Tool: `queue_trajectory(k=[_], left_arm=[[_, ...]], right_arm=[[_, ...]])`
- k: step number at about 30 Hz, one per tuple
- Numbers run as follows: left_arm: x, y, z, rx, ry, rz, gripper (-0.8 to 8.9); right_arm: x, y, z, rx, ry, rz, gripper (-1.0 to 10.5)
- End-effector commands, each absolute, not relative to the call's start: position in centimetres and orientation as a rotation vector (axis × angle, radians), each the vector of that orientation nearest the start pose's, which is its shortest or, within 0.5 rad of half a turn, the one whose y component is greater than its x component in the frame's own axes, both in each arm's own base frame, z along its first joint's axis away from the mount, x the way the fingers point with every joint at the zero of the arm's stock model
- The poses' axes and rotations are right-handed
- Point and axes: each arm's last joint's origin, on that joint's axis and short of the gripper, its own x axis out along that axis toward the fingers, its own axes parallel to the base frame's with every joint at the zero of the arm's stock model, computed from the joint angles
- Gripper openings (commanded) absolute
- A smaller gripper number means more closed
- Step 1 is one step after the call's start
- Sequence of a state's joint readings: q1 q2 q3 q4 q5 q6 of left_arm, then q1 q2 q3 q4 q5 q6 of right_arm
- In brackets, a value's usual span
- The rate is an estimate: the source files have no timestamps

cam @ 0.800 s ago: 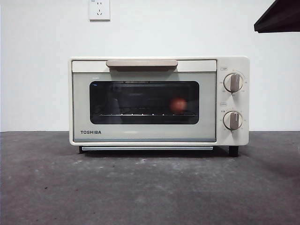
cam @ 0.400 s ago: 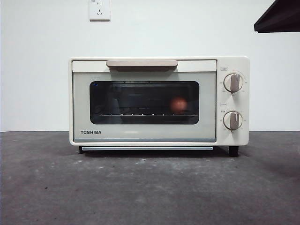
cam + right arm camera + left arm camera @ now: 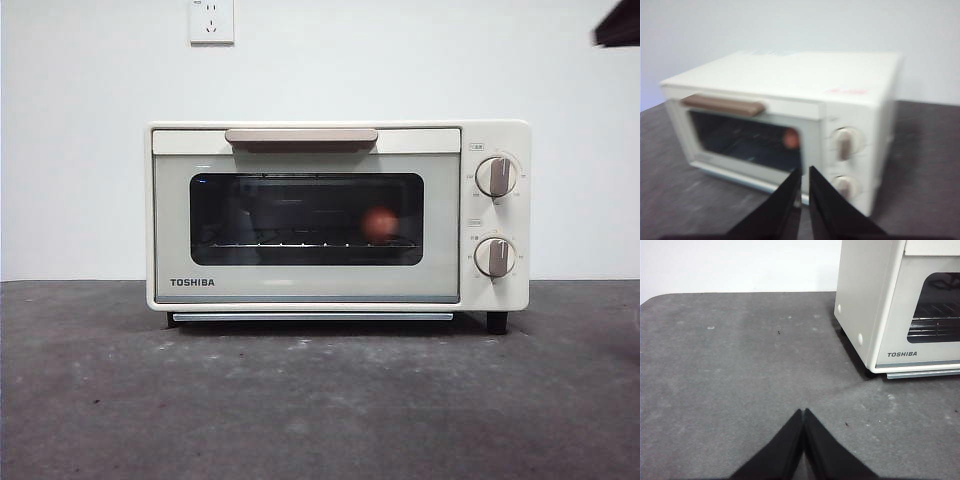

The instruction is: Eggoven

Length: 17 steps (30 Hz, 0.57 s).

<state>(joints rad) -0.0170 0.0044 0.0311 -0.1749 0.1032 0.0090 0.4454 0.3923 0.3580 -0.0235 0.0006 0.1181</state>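
The cream TOSHIBA toaster oven stands on the dark table with its door closed. The reddish-brown egg rests on the rack inside, behind the dark glass, toward the knob side. My left gripper is shut and empty, low over the table, off to the side of the oven away from its knobs. My right gripper is shut and empty, held high in front of the oven near the knobs; the egg shows through the glass. In the front view it is only a black tip at the top right corner.
The oven has a beige door handle along the top and two beige knobs on the right. A wall socket sits on the white wall behind. Grey table stretches in front of the oven.
The black arm tip at the top right corner of the front view has drawn back up and to the right, showing much less. The oven and egg have not moved.
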Motion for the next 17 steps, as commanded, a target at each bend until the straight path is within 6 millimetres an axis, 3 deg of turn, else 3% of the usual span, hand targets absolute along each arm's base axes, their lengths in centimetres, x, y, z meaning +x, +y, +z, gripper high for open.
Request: queue_trajectory(k=[1, 8, 17], left_arm=[[9.6, -0.4, 14.7, -0.001, 0.179, -0.118, 0.08], [9.6, -0.4, 14.7, -0.001, 0.179, -0.118, 0.08], [9.6, -0.4, 14.7, -0.001, 0.179, -0.118, 0.08]], right_arm=[[10.9, 4.0, 24.2, 0.077, 0.076, 0.356, 0.0], [10.0, 1.2, 21.0, 0.072, 0.017, 0.119, 0.0], [9.6, 0.3, 17.0, 0.079, 0.000, 0.035, 0.0]])
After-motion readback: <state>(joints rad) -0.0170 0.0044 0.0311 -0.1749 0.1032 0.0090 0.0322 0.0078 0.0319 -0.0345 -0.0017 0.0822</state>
